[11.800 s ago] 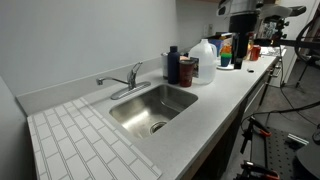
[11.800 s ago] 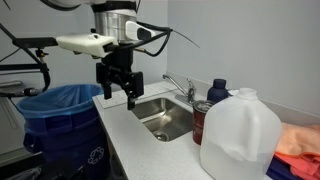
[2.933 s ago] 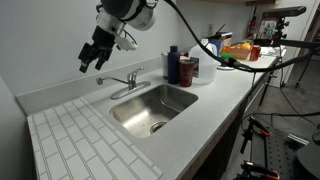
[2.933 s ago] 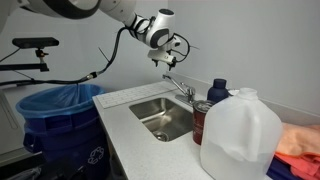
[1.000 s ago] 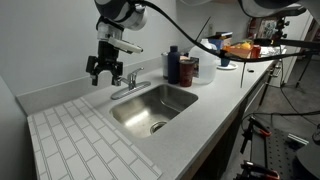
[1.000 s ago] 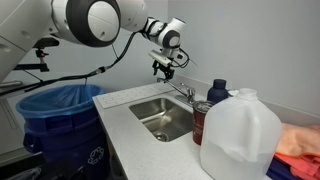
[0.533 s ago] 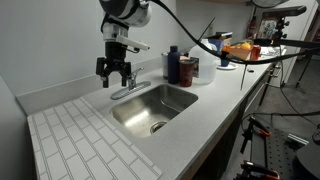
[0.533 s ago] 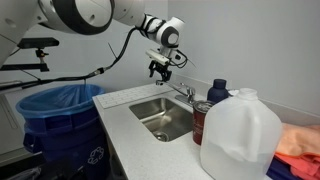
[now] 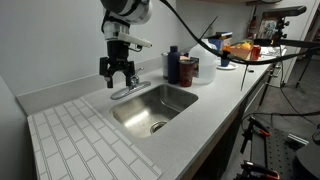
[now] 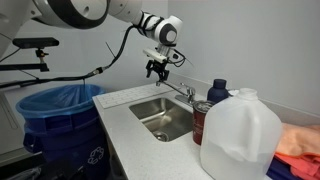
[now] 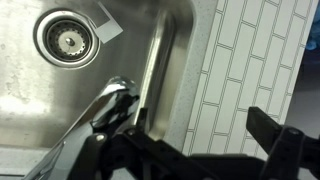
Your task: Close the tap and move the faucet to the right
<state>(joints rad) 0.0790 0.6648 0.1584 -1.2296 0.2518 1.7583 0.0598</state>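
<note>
Fingers point(image 11: 282, 148) spread apart, nothing clamped between them (wide gap in the wrist view). Gripper point(image 9: 118, 80) points down at the back left corner of the sink point(image 9: 178, 98), right over the chrome mixer. It shows in both exterior views point(image 10: 155, 70). In the wrist view the gripper point(image 11: 195, 128) looks down into the basin.

Faucet point(image 11: 108, 108) runs diagonally just beside one finger, its tip out over the steel basin. Contact with the finger cannot be told. In an exterior view the faucet point(image 9: 124, 92) juts from its base toward the back left, its tip just below the gripper. It is also seen as a slim tube point(image 10: 177, 88) below the gripper.

Tap point(image 9: 134, 73) sits on top of the mixer body, just beside the gripper and partly hidden by it. Its angle is too small to read.

Drain point(image 11: 68, 38) lies further into the basin. White tiled drainboard point(image 9: 85, 140) is beside the sink.

Along the white bench point(image 9: 225, 85) stands a dark blue bottle point(image 9: 172, 63) near the sink's far end.

A translucent plastic jug point(image 10: 240, 135) stands close to the camera. A blue bin point(image 10: 55, 108) stands off the bench end.
</note>
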